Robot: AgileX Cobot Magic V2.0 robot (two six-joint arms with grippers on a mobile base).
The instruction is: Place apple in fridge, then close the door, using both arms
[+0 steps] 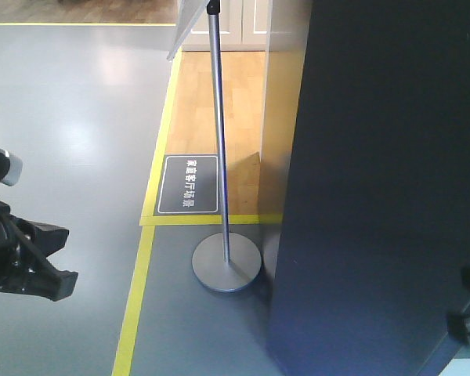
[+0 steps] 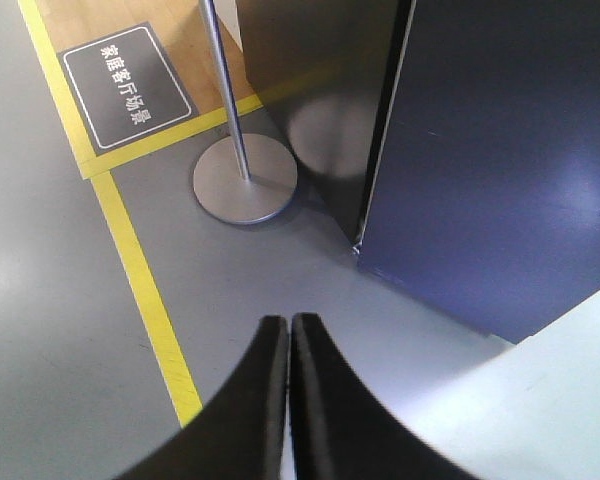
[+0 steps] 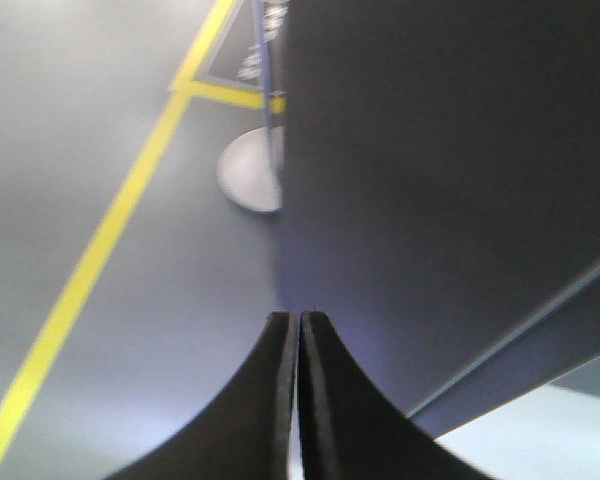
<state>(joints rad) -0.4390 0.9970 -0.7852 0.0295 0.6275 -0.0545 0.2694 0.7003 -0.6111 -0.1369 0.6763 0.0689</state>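
Left gripper (image 2: 289,322) and right gripper (image 3: 298,318): jaws pressed together, empty. Door (image 1: 376,196) probably heavy, stiff, slick; push its flat face.

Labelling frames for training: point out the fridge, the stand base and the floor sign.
fridge (image 1: 376,196): front view, dark outer panel.
stand base (image 2: 270,185): left wrist view, disc's right half.
floor sign (image 1: 188,185): front view, its middle.

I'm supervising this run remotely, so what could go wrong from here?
1. The pole stand stands close by the fridge, between it and the left gripper; a sweep toward the fridge could knock it.
2. Both that and the right gripper are shut on nothing, and no apple shows, so placement cannot be confirmed.
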